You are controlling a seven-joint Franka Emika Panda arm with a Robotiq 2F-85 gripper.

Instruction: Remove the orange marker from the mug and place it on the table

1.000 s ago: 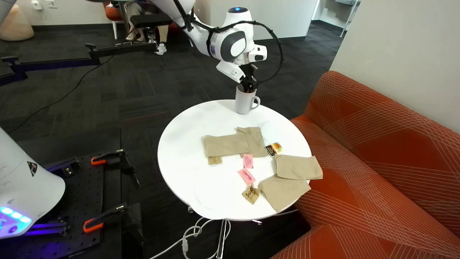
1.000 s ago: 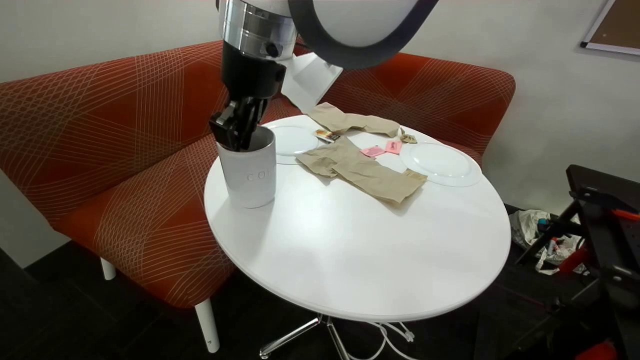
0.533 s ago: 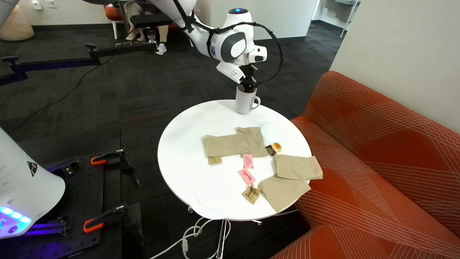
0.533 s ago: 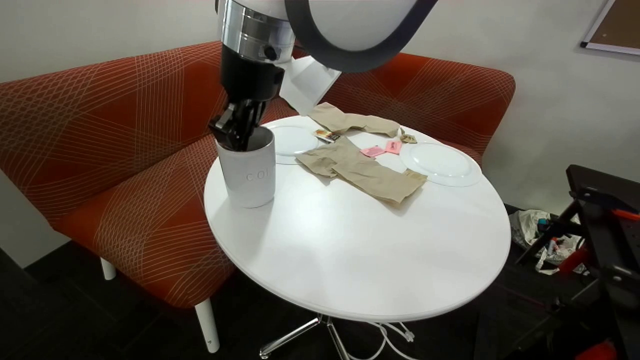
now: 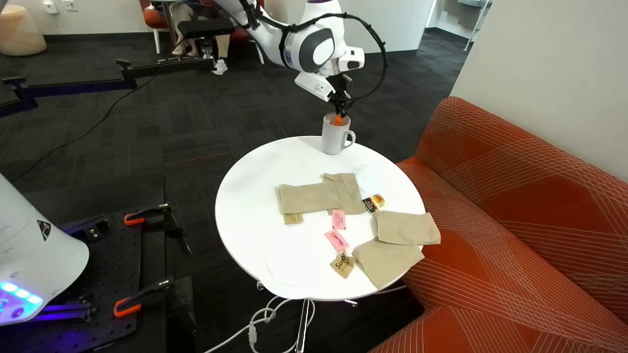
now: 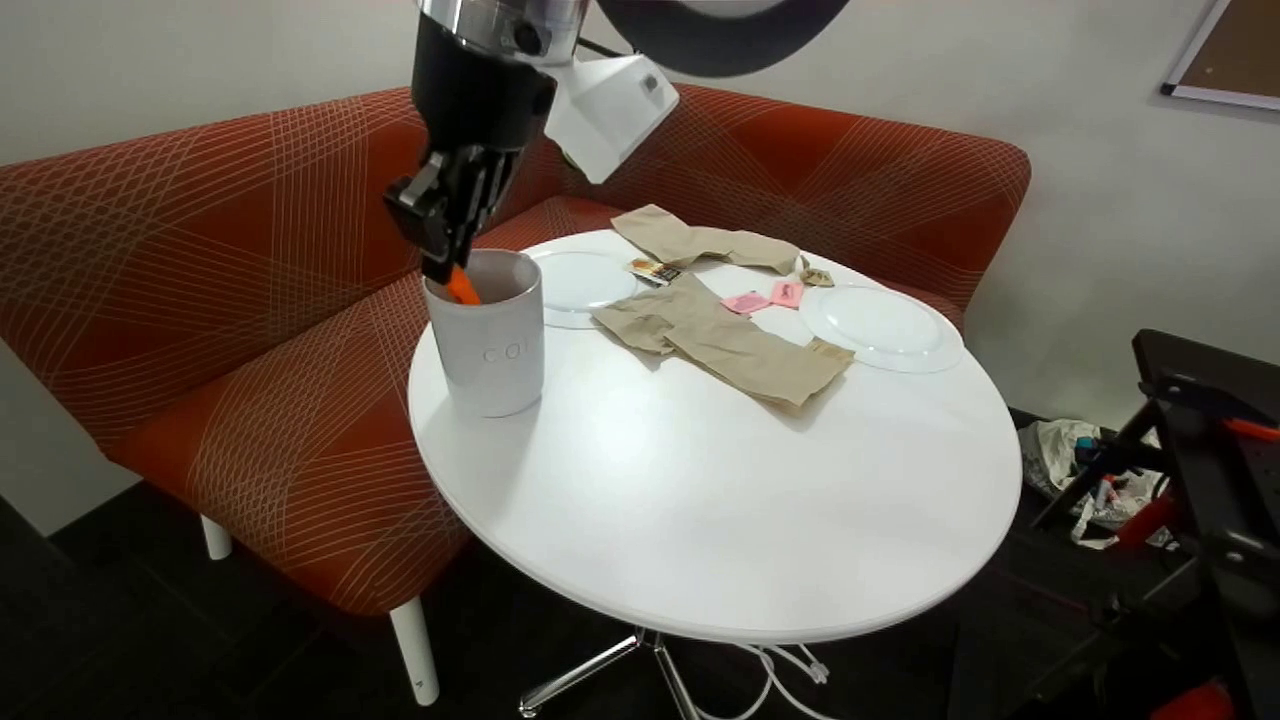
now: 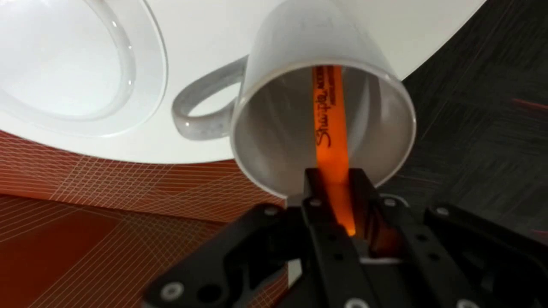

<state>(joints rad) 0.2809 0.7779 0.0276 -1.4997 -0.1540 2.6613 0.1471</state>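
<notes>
The orange marker (image 7: 329,115) is a bright orange pen with dark lettering. My gripper (image 7: 336,182) is shut on its upper end, one black finger on each side. The marker's lower part is inside the mug (image 7: 312,38), and its far end is hidden behind the near rim. In both exterior views the gripper (image 5: 341,112) (image 6: 440,262) is just above the mug's rim, with a short orange piece of the marker (image 5: 338,119) (image 6: 462,287) showing below the fingers. The white mug (image 5: 331,139) (image 6: 495,360) stands upright near the edge of the round white table (image 5: 255,181) (image 6: 760,520).
Brown napkins (image 5: 309,197) (image 6: 755,360), pink packets (image 5: 338,219) and a small dark packet (image 5: 374,203) lie on the table. Clear plates (image 6: 880,328) (image 7: 85,64) are there too; one is near the mug's handle. An orange-red sofa (image 5: 490,220) borders the table.
My gripper has risen from inside the mug to above its rim. The orange marker has come up with it and now shows at the opening. The mug has shifted very slightly.
</notes>
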